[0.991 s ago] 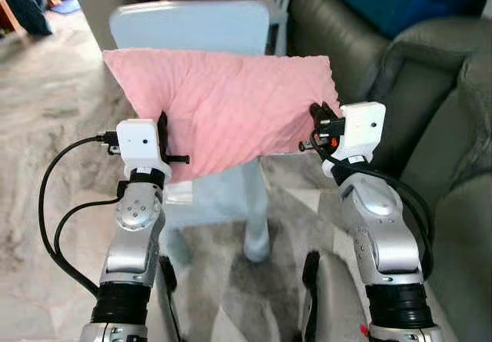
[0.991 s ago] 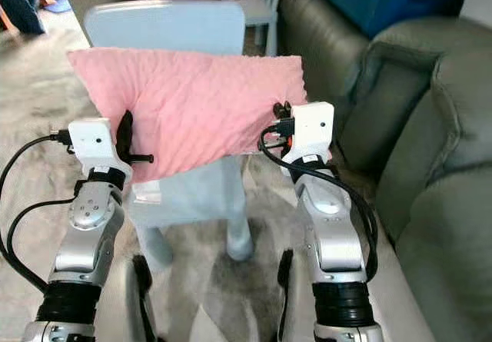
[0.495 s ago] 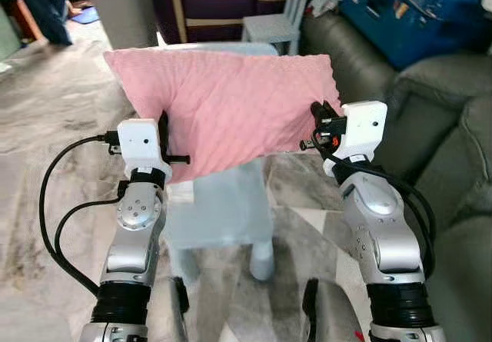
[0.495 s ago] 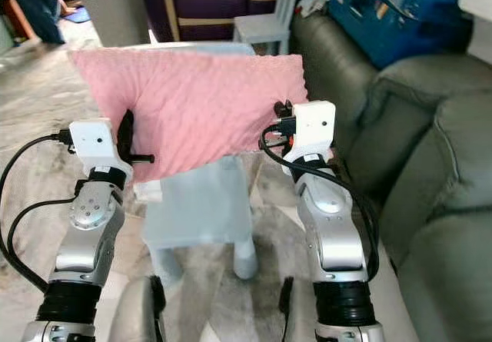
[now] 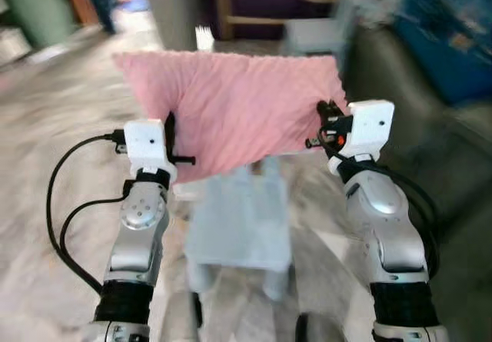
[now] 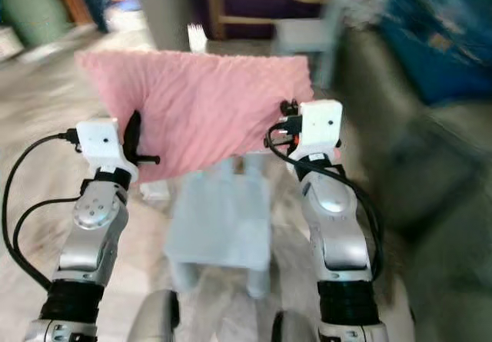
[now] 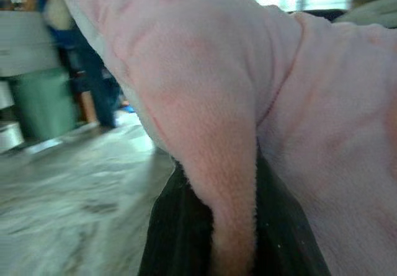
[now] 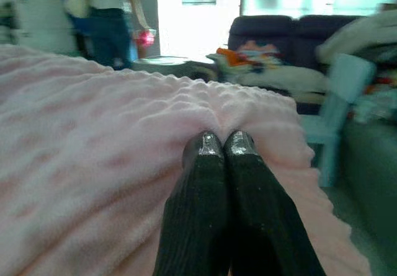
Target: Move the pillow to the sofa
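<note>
View swung left, blurred | pillow (image 5: 238, 107) clamped, both grippers | sofa (image 5: 453, 134) smeared

A soft pink rectangular pillow with a quilted wavy texture (image 5: 238, 111). A pale blue plastic chair (image 5: 242, 227) stands on grey-and-white marbled floor (image 5: 46, 127).

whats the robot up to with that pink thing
It is carrying a pink pillow, held up in the air between its two arms. The left gripper pinches one end of it and the right gripper the other, both shut on the fabric. The pillow hangs above a small pale blue chair, and the dark sofa lies off to the robot's right. The head views are blurred, so the robot is probably on the move. The pillow is not on the sofa yet.
</note>
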`<state>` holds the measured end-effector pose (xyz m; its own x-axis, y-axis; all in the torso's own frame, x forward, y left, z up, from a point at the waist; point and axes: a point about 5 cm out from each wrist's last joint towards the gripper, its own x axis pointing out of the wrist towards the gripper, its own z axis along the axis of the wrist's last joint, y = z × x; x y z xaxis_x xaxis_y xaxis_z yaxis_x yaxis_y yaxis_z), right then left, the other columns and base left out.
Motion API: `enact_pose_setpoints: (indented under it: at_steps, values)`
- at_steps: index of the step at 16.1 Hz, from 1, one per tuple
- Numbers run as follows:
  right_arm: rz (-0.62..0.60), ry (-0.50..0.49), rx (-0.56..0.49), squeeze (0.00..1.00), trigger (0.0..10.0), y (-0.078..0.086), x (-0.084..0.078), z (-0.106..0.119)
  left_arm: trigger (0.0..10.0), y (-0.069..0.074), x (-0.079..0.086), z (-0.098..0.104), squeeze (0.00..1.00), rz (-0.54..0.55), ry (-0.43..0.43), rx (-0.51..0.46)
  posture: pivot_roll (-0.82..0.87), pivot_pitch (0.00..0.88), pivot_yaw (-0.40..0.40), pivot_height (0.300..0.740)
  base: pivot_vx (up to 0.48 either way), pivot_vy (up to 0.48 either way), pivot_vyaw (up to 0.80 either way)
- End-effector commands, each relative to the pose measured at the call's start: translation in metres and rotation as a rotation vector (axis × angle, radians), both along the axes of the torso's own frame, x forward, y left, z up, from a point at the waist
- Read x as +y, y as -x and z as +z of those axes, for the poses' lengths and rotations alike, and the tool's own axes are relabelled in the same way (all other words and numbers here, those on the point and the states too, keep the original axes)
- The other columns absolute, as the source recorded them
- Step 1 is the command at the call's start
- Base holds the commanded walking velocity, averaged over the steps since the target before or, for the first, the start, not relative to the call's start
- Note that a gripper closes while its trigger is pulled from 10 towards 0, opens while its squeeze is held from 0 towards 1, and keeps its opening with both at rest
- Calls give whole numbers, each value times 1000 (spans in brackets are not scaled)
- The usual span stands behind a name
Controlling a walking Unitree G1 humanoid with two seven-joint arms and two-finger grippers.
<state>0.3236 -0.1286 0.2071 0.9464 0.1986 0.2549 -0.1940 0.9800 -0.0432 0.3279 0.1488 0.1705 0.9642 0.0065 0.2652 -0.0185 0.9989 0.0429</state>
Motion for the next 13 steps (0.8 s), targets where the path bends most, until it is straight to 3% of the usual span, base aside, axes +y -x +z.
enact_pose_setpoints:
  at_steps: [1,4,13]
  values:
    - [19,-7,-56,0,10000,1,5,14,10000,-1,2,4,0,3,-5,-12,-44,0,25,700,0,0,0]
    - [13,-12,-57,0,10000,1,4,14,10000,-2,-1,4,0,-19,-3,-9,-47,0,29,740,0,0,0]
    - [8,-21,-63,0,10000,1,2,17,10000,-3,-6,1,0,-40,10,9,-48,0,33,740,0,0,0]
